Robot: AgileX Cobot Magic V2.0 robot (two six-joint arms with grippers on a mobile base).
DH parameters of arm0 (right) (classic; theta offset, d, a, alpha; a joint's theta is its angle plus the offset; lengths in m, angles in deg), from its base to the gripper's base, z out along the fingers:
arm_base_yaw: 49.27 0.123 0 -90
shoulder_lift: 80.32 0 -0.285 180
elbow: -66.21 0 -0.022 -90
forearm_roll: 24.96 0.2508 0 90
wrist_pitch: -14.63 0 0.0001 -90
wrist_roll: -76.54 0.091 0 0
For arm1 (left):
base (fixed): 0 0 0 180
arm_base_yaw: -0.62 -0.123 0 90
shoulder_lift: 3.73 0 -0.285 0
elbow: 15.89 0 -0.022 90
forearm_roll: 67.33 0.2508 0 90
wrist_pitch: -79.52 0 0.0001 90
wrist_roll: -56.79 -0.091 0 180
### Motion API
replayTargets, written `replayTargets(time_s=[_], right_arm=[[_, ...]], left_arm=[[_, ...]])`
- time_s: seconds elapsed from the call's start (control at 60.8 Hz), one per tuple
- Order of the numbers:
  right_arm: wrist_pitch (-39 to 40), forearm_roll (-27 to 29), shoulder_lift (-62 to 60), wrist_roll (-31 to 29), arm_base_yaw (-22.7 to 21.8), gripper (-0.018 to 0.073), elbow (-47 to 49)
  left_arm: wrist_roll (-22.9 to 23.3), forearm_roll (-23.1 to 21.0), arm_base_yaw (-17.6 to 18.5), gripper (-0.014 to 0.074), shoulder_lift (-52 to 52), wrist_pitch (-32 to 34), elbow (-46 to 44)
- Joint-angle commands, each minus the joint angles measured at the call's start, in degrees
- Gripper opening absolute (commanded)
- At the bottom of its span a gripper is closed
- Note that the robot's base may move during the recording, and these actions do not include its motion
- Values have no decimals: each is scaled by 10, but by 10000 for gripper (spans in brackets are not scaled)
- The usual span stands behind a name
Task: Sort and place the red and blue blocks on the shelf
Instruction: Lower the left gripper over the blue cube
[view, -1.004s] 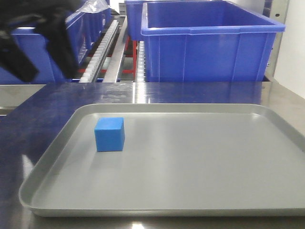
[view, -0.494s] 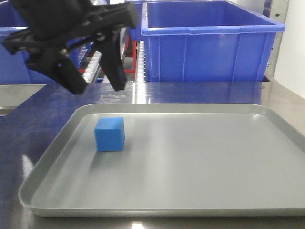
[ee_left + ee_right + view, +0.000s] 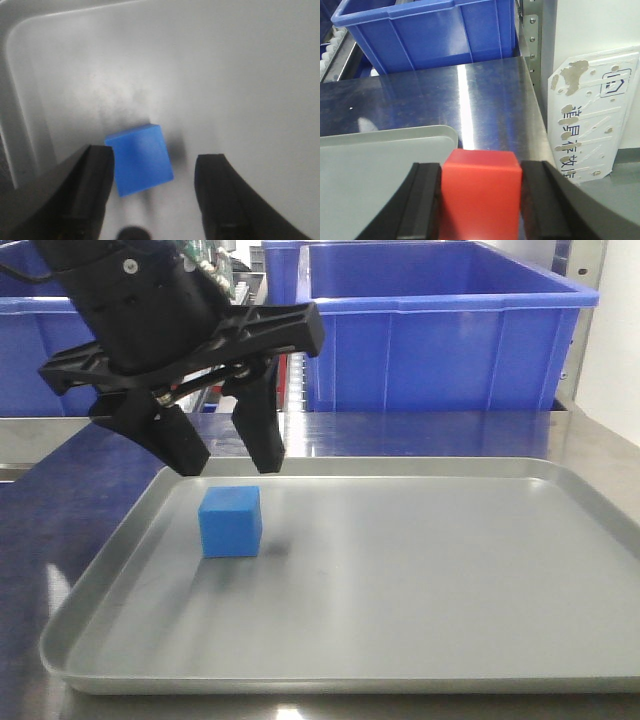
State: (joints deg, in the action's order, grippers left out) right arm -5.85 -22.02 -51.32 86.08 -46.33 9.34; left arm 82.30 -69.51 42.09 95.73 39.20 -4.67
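We are holding our left gripper (image 3: 232, 466) wide open, with its two black fingers (image 3: 183, 446) spread apart and pointing down. It is hanging just over the blue block (image 3: 230, 523), and in the front view the fingertips are not touching it. In the left wrist view the blue block is sitting between the two fingers, closer to the finger on the left side of the picture. The blue block is lying flat in the grey tray (image 3: 420, 580), near its back left corner. The tray is resting on a shiny steel top (image 3: 420, 432). Behind it a big blue bin (image 3: 440, 330) is standing, and another blue bin (image 3: 45, 350) is showing behind the arm. We are pinching the red block (image 3: 481, 187) in our right gripper (image 3: 481, 200), with one black finger pressing on each side of it. We are holding the red block in the air over the steel top, just beside a round corner of the tray. Past it, a blue bin is sitting on the shelf (image 3: 327, 56), where a few white rollers are peeking out at the left edge. A white sign (image 3: 590, 115) with worn marks is lying to the right.
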Motion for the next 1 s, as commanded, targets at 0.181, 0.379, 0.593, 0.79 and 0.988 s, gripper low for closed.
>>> replayTargets(time_s=[0.181, 0.379, 0.593, 0.79, 0.988], right_arm=[[50, -6, 2, 0, -3, 67, 16], [50, -6, 2, 0, -3, 67, 16], [50, -6, 2, 0, -3, 67, 16], [50, -6, 2, 0, -3, 67, 16], [50, -6, 2, 0, -3, 67, 16]], left_arm=[[12, 7, 5, 503, -20, 25, -20], [30, 7, 5, 504, -12, 17, -20], [58, 7, 5, 504, 8, 14, -20], [59, 9, 5, 504, 12, 18, -20], [72, 10, 5, 503, 22, 20, -20]])
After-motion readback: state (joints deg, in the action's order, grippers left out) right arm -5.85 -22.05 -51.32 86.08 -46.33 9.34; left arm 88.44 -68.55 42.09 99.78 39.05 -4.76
